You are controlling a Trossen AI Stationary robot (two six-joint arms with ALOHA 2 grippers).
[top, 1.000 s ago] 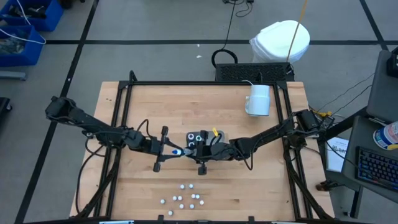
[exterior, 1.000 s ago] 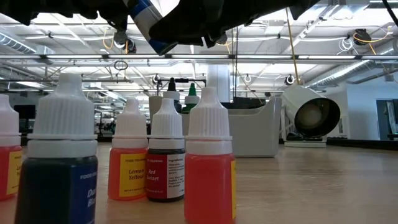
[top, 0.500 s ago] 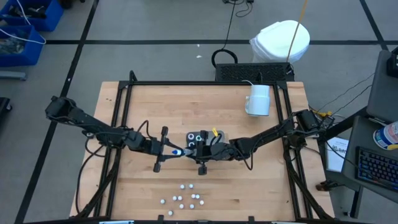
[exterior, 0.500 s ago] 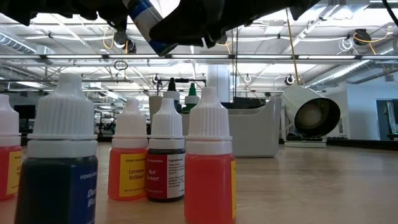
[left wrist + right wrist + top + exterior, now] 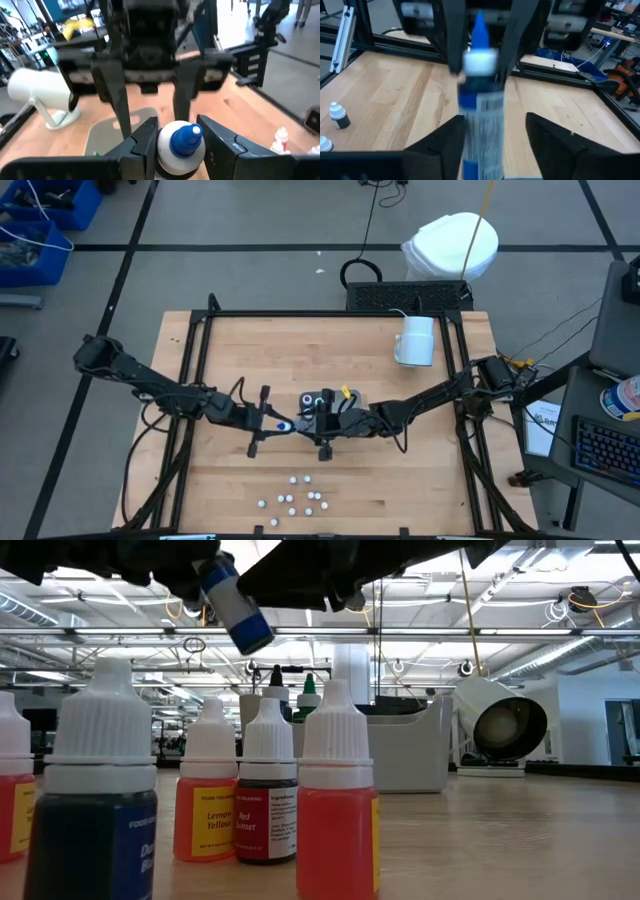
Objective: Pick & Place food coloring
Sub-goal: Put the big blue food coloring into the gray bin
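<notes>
At mid-table, between my two arms, a blue-tipped tube (image 5: 283, 424) hangs above the wood, clamped by my left gripper (image 5: 180, 145). In the left wrist view its fingers (image 5: 142, 140) press both sides of the tube, blue tip pointing toward the camera. My right gripper (image 5: 322, 425) sits just right of it, and the right wrist view shows those fingers (image 5: 547, 131) spread clear of the tube, so I judge that side released and the left arm carrying alone.

Just beside the right gripper, the grey tray (image 5: 335, 402) holds some dark pots (image 5: 321, 400); I can't count more. Near the front edge, the dropper bottles (image 5: 300, 501) stand clustered, about ten white caps, a few others already in the tray. From the low view I read red (image 5: 336, 800), yellow (image 5: 208, 800) and blue (image 5: 100, 810) bodies, all upright.

I'd call the job early: pots placed, one tube in hand, most bottles left.
</notes>
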